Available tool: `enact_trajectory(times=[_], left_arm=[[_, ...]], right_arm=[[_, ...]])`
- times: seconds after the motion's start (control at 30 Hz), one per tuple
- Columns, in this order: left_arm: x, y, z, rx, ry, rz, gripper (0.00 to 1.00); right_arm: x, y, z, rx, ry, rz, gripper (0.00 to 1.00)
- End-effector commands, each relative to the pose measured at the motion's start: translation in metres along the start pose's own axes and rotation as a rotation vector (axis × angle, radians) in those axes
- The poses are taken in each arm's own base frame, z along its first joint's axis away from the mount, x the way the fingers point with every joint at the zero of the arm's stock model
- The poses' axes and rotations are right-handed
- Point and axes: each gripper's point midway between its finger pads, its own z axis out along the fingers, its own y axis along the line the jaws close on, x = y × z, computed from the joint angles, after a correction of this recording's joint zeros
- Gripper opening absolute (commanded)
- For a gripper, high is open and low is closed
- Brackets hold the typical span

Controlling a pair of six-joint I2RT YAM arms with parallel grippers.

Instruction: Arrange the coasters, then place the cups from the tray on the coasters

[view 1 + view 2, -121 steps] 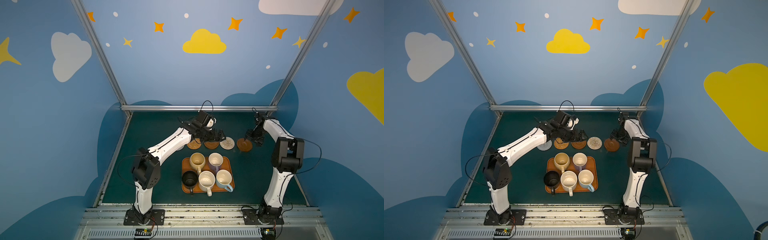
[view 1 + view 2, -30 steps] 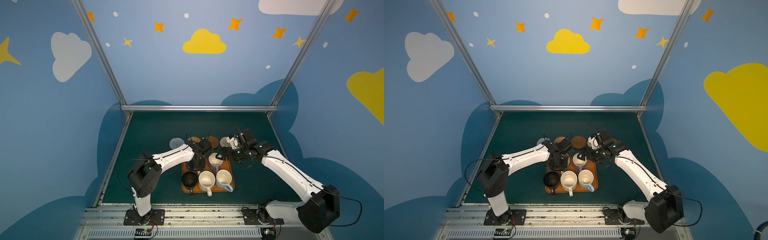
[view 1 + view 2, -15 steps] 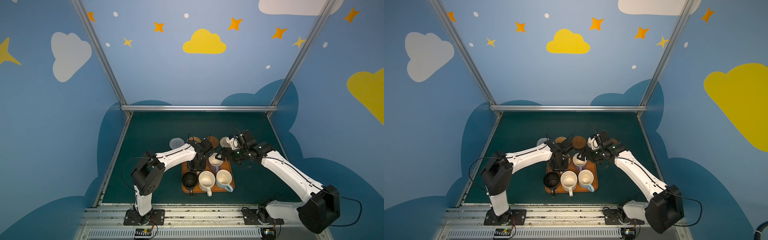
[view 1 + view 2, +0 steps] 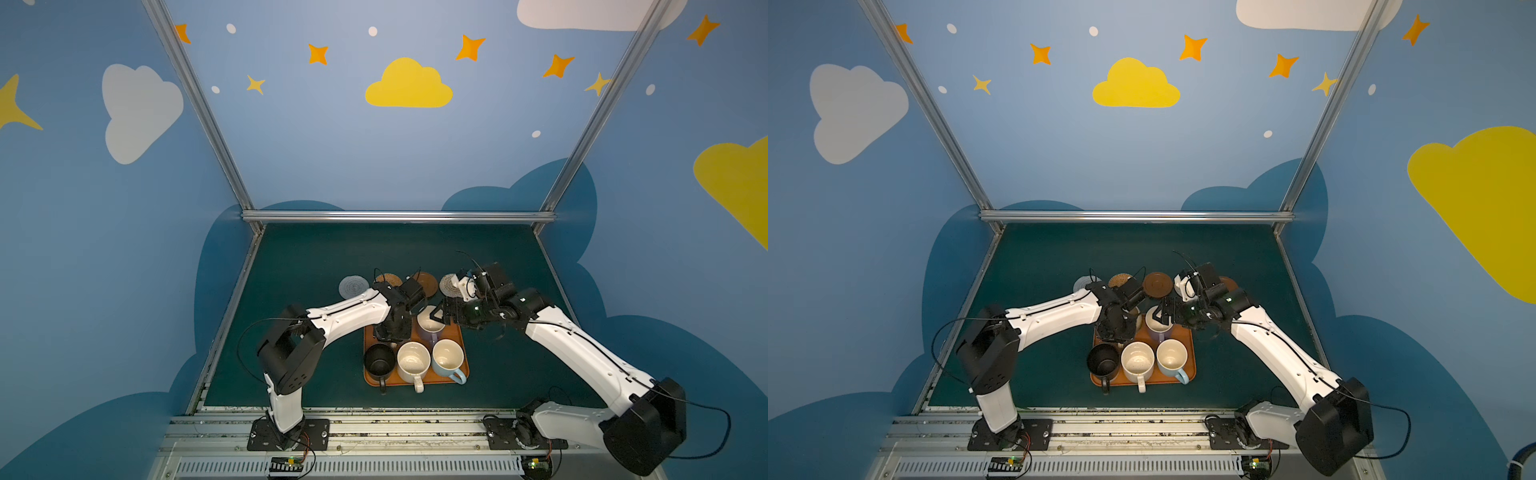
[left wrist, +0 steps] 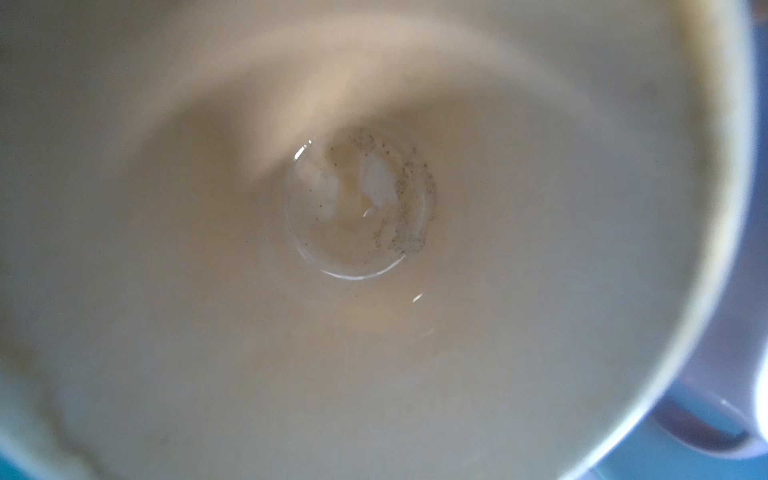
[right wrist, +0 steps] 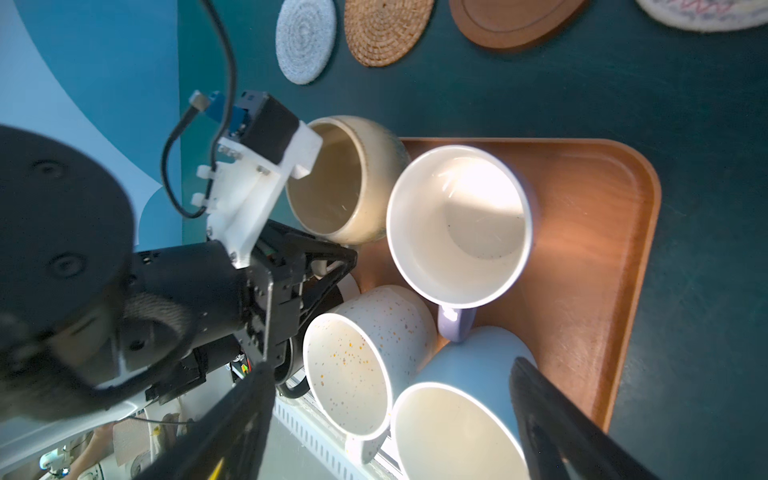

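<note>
The left pincer (image 6: 332, 266) is closed on the handle of the pale yellow mug (image 6: 345, 183) at the far left corner of the tray (image 6: 602, 249). The right pincer (image 4: 438, 318) stands wide open and empty above the lavender mug (image 4: 430, 330), just right of the yellow one. The coasters (image 4: 1157, 284) lie in a row on the desk (image 4: 316, 257) beyond the tray.

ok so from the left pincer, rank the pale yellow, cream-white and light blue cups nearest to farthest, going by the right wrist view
1. pale yellow cup: at the back left corner of the tray, its handle apparently clamped in the left pincer.
2. cream-white cup: front middle of the tray.
3. light blue cup: front right of the tray, farthest.
</note>
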Motion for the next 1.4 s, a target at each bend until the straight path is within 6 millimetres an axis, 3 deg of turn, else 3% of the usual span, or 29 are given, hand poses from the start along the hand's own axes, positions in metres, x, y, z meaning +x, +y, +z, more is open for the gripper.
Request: enact_trajectory(times=[0.0,0.13,0.53,0.87,1.1,1.37], left_arm=[[-0.017,-0.005,-0.020,0.032,-0.102,0.020,0.08],[-0.025,-0.001,-0.035,0.023,-0.173,0.020,0.03],[-0.035,-0.001,-0.066,0.055,-0.279,0.026,0.03],[-0.059,0.009,-0.111,0.109,-0.362,-0.006,0.03],[-0.081,0.030,-0.131,0.138,-0.435,-0.026,0.03],[-0.108,0.062,-0.141,0.144,-0.495,-0.030,0.03]], right_arm=[[-0.003,0.008,-0.004,-0.010,-0.034,-0.056,0.88],[-0.007,0.018,-0.007,-0.034,-0.067,-0.106,0.88],[-0.017,0.031,-0.006,-0.058,-0.086,-0.143,0.87],[-0.030,0.067,-0.005,-0.094,-0.124,-0.264,0.89],[-0.040,0.094,0.006,-0.120,-0.135,-0.305,0.90],[-0.065,0.116,0.023,-0.123,-0.152,-0.312,0.90]])
